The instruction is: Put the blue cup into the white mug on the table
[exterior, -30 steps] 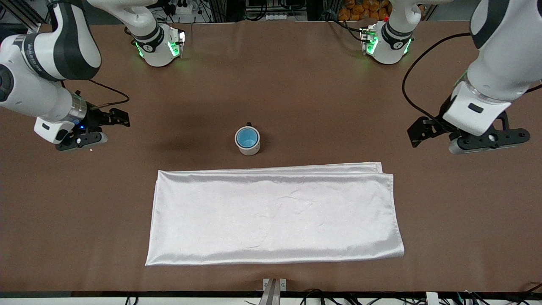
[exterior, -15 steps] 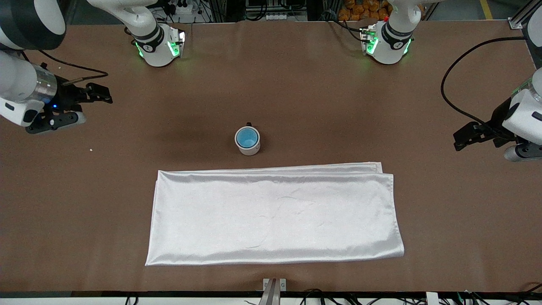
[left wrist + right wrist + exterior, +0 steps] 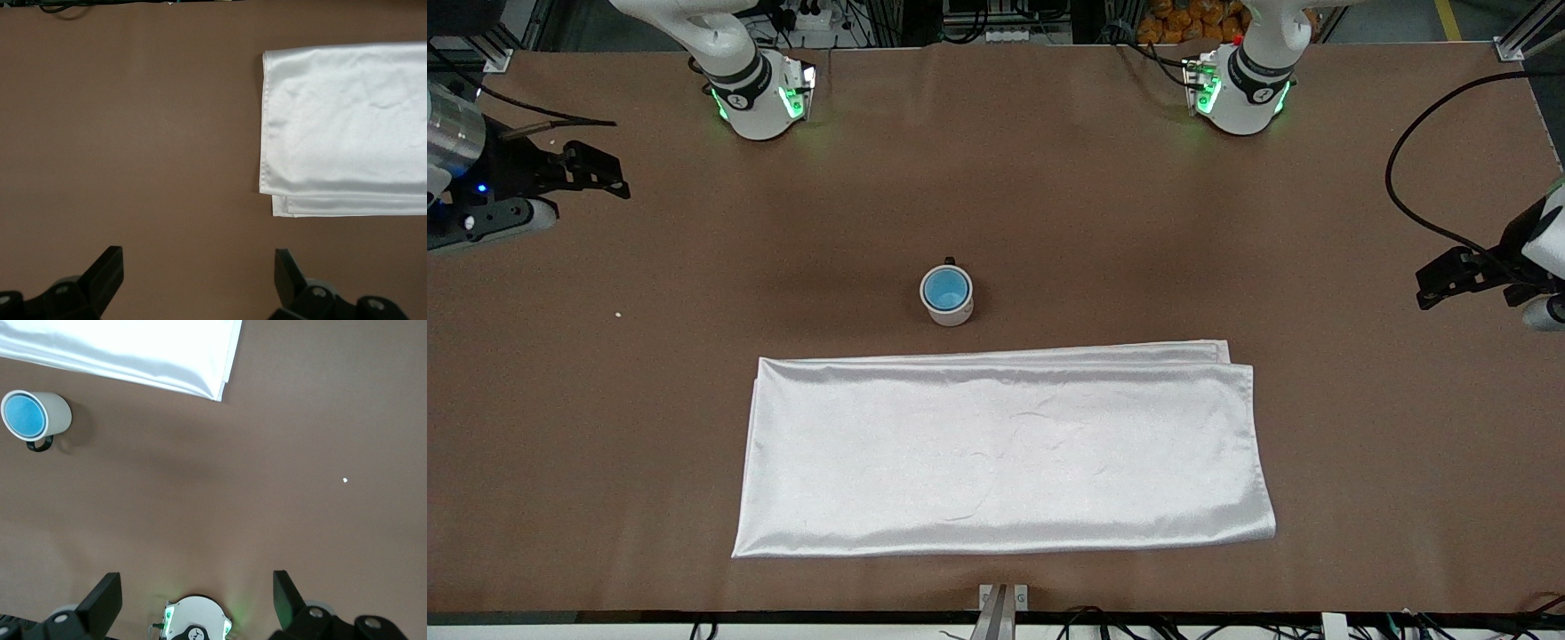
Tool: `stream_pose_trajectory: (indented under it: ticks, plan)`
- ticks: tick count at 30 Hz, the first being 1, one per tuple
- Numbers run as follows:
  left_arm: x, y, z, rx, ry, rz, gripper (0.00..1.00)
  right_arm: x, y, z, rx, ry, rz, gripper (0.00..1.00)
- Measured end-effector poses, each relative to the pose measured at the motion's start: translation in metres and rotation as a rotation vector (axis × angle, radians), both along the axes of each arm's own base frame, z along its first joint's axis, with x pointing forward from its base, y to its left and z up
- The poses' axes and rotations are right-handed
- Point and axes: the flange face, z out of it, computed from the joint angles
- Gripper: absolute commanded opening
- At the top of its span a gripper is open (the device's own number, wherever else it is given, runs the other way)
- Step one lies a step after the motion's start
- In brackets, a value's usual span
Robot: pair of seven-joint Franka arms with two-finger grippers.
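From the front view, the blue cup sat inside the white mug, which stood upright on the brown worktop about midway between the two arms' ends, just farther from the camera than the white cloth. Over the last second neither cup, mug nor cloth had shifted. What had changed was me: my right claw had drawn away from the mug and hung over the worktop's edge at the right arm's end, and my left claw had pulled out to the rim at the left arm's end. Both were well apart from the mug. I judged the placing done and this the retreat after it.

In the left wrist view, my left claw stood wide with nothing between its fingers; below it lay only bare worktop and one end of the cloth. No mug showed there.

In the right wrist view, my right claw was likewise wide and empty. The mug showed far off with the blue cup filling its mouth, its black handle turned away from the cloth, and a tiny white speck lay on the worktop. With the cup seated and level, I reckoned nothing was left to do but stay clear.
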Motion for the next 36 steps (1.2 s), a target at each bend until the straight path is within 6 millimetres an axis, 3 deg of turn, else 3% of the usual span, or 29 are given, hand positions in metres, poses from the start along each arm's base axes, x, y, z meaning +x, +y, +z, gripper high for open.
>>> stream_pose_trajectory:
  ticks: [5, 11, 27, 36]
  plan:
    - [-0.001, -0.006, -0.005, 0.005, 0.012, -0.023, 1.0, 0.005, -0.001, 0.021, 0.002, -0.07, -0.004, 1.0]
    - [-0.003, -0.027, -0.006, 0.005, 0.016, -0.057, 1.0, 0.012, -0.002, 0.034, -0.003, -0.146, -0.038, 1.0]
    - [-0.011, -0.044, 0.003, -0.045, 0.01, -0.077, 1.0, 0.018, -0.013, 0.039, -0.035, -0.198, -0.084, 1.0]
    - [-0.012, -0.041, 0.0, -0.054, 0.019, -0.069, 1.0, 0.018, -0.015, 0.039, -0.036, -0.198, -0.096, 1.0]
